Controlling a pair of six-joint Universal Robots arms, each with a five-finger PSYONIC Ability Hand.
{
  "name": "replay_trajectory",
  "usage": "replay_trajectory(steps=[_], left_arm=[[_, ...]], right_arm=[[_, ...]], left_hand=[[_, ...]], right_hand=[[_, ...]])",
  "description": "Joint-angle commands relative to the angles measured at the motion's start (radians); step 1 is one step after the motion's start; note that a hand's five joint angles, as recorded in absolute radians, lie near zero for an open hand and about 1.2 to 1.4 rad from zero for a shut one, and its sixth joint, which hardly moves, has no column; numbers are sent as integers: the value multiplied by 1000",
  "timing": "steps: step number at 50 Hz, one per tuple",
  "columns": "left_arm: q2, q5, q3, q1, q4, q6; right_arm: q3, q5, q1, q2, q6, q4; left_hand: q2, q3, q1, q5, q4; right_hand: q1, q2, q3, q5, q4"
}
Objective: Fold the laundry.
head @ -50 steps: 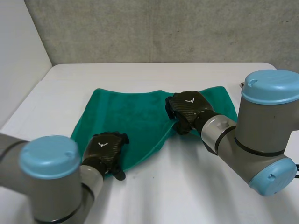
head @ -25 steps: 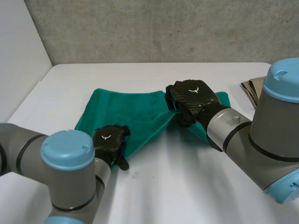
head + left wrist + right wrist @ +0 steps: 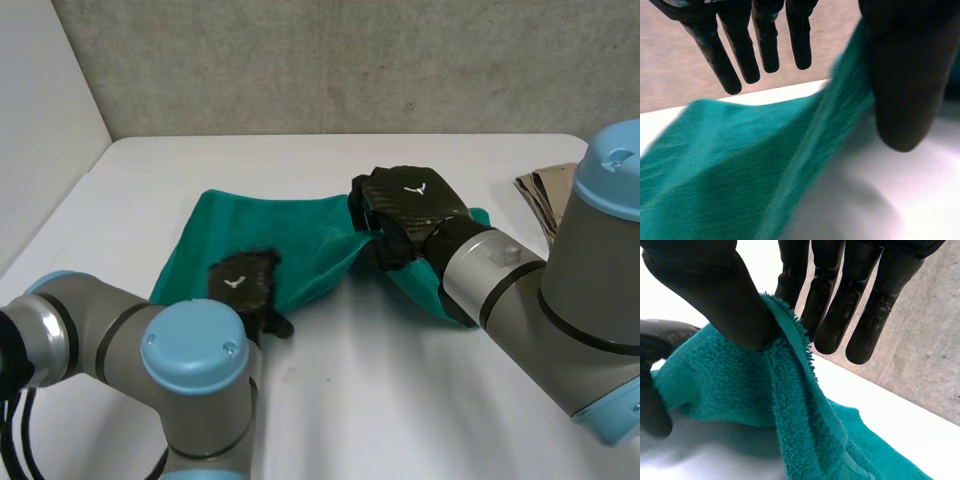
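Observation:
A green towel (image 3: 290,235) lies on the white table (image 3: 300,160), bunched along its near side. My right hand (image 3: 410,205) is at the towel's near right edge, shut on it: the right wrist view shows the towel's hem (image 3: 795,340) pinched between thumb and fingers (image 3: 840,305) and lifted. My left hand (image 3: 243,285) is moving quickly at the towel's near edge, right of its near left corner. Its fingers (image 3: 740,50) are straight and spread. The towel (image 3: 740,165) rises in a fold against its thumb (image 3: 900,90).
A folded beige cloth (image 3: 545,190) lies at the table's right edge. A grey wall stands behind the table. My left arm's elbow (image 3: 195,350) sits low over the near table. White wall runs along the left side.
My right hand has moved a little left and up with the towel's edge. The left hand has slid away from me, and the towel has bunched narrower between the hands.

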Motion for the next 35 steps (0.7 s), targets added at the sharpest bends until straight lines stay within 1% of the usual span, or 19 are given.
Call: replay_trajectory(steps=[1,4,5,12,15,16,17,19,20,21,22,25,26,27,29,30,31,34,35], left_arm=[[40,-58,-67,124,-8,140],[70,-57,-111,173,2,195],[83,-52,-136,205,5,221],[128,5,-201,291,8,271],[148,52,-228,342,8,280],[158,86,-242,366,8,283],[165,106,-248,377,8,285],[175,149,-260,394,6,292],[182,191,-271,402,6,303],[182,192,-271,402,6,303],[194,236,-283,402,5,326],[226,269,-294,400,3,369],[238,270,-297,402,3,378],[249,270,-299,402,5,387],[275,270,-306,405,5,407],[283,270,-309,408,5,412],[287,270,-311,411,3,415],[306,272,-319,426,5,421],[309,272,-320,431,5,421]], right_arm=[[22,0,-3,-2,-9,-13],[27,3,-3,-4,-10,-19],[27,0,-3,-5,-10,-20],[28,0,-5,-13,-12,-25],[30,0,-3,-11,-12,-25],[34,0,-3,-11,-12,-25],[37,-1,-2,-11,-13,-25],[42,-3,0,-11,-15,-26],[45,-6,4,-8,-15,-26],[47,-7,7,-5,-16,-25],[50,-9,10,-4,-21,-25],[63,-36,12,-1,-80,-2],[66,-50,12,1,-111,12],[74,-87,12,7,-195,76],[73,-119,10,21,-307,174],[70,-127,10,31,-368,228],[65,-130,4,59,-475,319],[53,-126,-5,73,-580,382],[39,-103,-5,71,-590,366]], left_hand=[[49,47,32,62,57],[49,47,32,62,57],[49,47,32,62,57],[86,85,70,100,94],[403,401,387,416,411],[802,800,786,815,810],[997,996,981,1011,1005],[999,998,983,1013,1007],[999,998,983,1013,1007],[999,998,983,1013,1007],[999,998,983,1013,1007],[999,998,983,1013,1007],[999,998,983,1013,1007],[999,998,983,1013,1007],[999,998,983,1013,1007],[999,998,983,1013,1007],[999,998,983,1013,1007],[999,998,983,1013,1007],[999,998,983,1013,1007]], right_hand=[[406,220,214,229,208],[406,220,214,229,208],[406,220,214,229,208],[406,220,214,229,208],[406,220,214,229,208],[406,220,214,229,208],[406,220,214,229,208],[406,220,214,229,208],[406,220,214,229,208],[406,220,214,229,208],[406,220,214,229,208],[406,220,214,229,208],[406,220,214,229,208],[406,220,214,229,208],[401,215,209,224,203],[256,70,64,79,58],[-10,-196,-202,-187,-208],[-422,-608,-614,-599,-620],[-816,-1002,-1008,-993,-1014]])
